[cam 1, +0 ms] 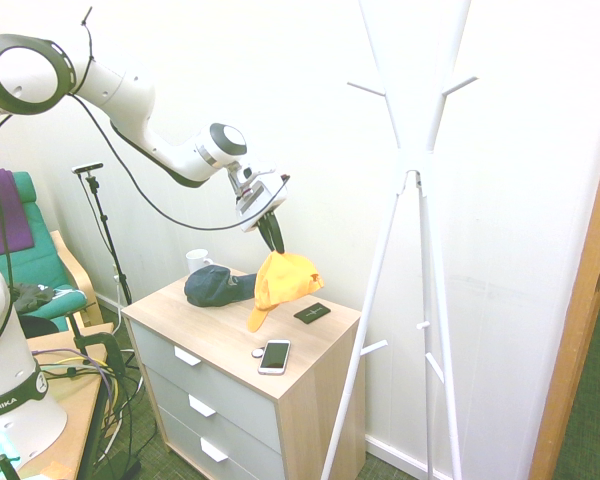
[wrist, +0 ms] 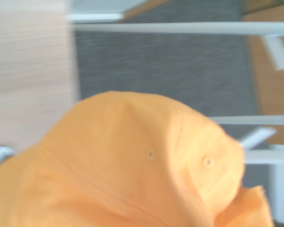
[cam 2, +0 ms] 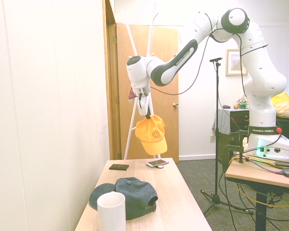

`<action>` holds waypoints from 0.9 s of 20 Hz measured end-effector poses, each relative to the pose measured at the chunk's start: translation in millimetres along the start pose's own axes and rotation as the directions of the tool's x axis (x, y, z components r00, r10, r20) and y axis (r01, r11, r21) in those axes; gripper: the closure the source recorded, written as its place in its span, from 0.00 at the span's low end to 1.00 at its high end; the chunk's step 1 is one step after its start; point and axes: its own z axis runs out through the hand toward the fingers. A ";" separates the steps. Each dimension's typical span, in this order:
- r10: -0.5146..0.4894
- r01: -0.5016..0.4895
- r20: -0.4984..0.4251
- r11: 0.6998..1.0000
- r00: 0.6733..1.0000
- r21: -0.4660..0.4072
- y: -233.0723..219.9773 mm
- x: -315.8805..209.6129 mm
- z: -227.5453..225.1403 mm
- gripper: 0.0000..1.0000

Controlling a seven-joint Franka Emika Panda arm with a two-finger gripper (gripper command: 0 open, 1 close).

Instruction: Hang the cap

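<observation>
Wrist view, closest: yellow cap (wrist: pixel 128 161) takes up the lower part, crown and two eyelets sharp enough to see; no other view resolves the eyelets. Second exterior view alone gives the smiley patch (cam 2: pixel 155 134) by the brim.

Hand (cam 1: pixel 271 232) is shut on the cap fabric, fingertips pinching it from above. Cap hangs in the air above the dresser (cam 1: pixel 217 352), well under the coat rack's (cam 1: pixel 435 250) upper pegs.

Second exterior view, near to far: white mug (cam 2: pixel 111 211) in front, navy cap (cam 2: pixel 135 196) just behind it, then black wallet (cam 2: pixel 119 167) and phone (cam 2: pixel 157 163) near the far end. The yellow cap is clear of all of them there. Small round item (cam 1: pixel 258 352) sits beside the phone, best seen in first exterior view. That view puts the yellow cap in front of part of the navy one.

Rack legs stand beyond the dresser end, lower pegs sticking out. Wooden door (cam 2: pixel 160 91) behind the rack shows whole only in second exterior view; teal chair (cam 1: pixel 42 262) only in first.

Cap orientation: brim points down, crown up at the hand. Long axis runs steeply, slightly tilted.
</observation>
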 end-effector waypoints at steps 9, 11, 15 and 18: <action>-0.039 -0.012 -0.251 0.979 0.967 -0.201 89.8 32.4 -51.7 1.00; -0.054 -0.021 -0.301 0.970 0.952 -0.242 103.4 36.0 -67.8 1.00; -0.096 -0.024 -0.378 0.954 0.921 -0.300 127.8 46.1 -92.9 1.00; -0.131 -0.023 -0.421 0.940 0.898 -0.342 139.3 52.9 -104.8 1.00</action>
